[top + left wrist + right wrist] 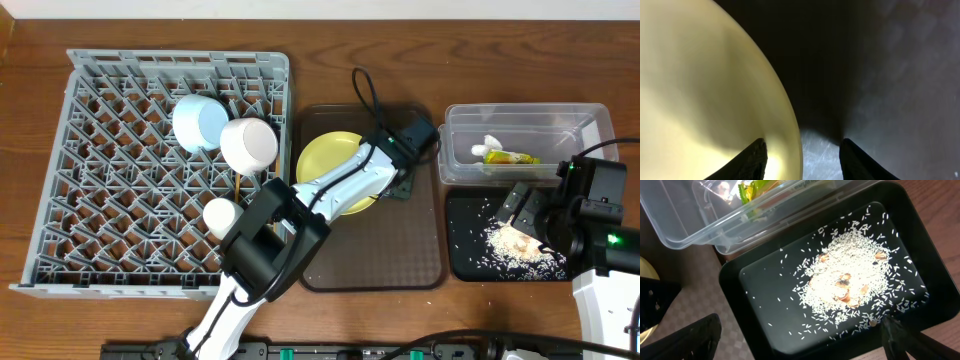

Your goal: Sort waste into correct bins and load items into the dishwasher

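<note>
Across the brown wooden bench [330,60], the large square grey plastic dish rack [110,200] fills the left side, its near right corner covered by the left arm [270,245]. Next to it, the brown rectangular serving tray [390,255] is partly hidden under the same arm. At the right, the clear rectangular plastic tub [520,125] sits behind the shallow black rectangular tray [468,250], whose right part the right arm [600,230] blocks.

The round yellow plate [328,158] lies on the brown tray, half under the white forearm. The left wrist view cuts it off. The light blue bowl [198,122], white bowl [250,143] and small white cup [220,215] rest in the rack. A thin brown sliver [237,185] below the white bowl is too small to name. The yellow-green snack wrapper [512,157] and crumpled white scrap [489,143] lie in the tub, and the whitish rice crumbs [515,243] are heaped in the black tray.

The left arm reaches diagonally over the brown tray. The left gripper [802,140] has its fingers [752,162] apart with the plate's rim in the gap, and neither is seen touching it. The right gripper [800,320] hovers above the rice, fingers spread wide, holding nothing.
</note>
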Robot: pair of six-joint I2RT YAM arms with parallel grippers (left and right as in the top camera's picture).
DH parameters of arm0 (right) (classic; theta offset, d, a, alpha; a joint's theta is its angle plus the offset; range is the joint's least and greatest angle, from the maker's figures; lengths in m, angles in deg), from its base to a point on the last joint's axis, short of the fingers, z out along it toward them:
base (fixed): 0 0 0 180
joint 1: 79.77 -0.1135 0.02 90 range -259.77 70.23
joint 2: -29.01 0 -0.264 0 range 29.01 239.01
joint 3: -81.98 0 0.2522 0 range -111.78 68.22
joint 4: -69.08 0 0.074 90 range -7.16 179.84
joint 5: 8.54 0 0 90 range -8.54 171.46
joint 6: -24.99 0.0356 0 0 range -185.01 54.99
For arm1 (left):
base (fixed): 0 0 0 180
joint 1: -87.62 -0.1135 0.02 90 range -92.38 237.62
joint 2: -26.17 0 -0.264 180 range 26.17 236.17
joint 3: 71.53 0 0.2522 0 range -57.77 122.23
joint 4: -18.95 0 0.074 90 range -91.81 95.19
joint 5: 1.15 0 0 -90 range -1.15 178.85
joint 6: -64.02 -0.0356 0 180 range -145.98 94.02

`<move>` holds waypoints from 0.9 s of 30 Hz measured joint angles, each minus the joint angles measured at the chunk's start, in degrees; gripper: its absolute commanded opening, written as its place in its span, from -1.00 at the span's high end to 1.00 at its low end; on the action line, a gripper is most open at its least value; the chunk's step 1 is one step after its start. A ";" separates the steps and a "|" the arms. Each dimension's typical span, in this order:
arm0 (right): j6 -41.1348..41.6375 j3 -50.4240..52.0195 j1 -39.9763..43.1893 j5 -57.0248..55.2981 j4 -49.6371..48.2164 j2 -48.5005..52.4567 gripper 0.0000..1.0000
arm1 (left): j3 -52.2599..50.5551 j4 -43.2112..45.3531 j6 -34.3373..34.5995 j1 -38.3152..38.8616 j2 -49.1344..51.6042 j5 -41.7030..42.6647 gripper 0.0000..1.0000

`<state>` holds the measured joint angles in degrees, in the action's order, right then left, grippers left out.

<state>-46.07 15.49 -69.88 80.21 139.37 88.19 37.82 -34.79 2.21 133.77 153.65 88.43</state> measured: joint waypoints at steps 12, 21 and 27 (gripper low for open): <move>0.00 0.00 0.00 -0.02 0.02 0.00 -0.98 | -4.39 5.33 0.44 0.24 -1.92 -1.49 0.36; 0.00 0.00 0.00 -0.02 0.02 0.02 -0.98 | -4.55 5.38 0.50 0.09 -1.92 -2.14 0.63; 0.00 0.00 0.02 0.00 0.02 0.00 -0.98 | -4.55 5.38 0.44 0.11 -2.16 -2.64 0.85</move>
<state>-46.07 15.49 -69.86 80.21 139.40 88.19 33.28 -29.42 2.64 133.88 151.49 85.78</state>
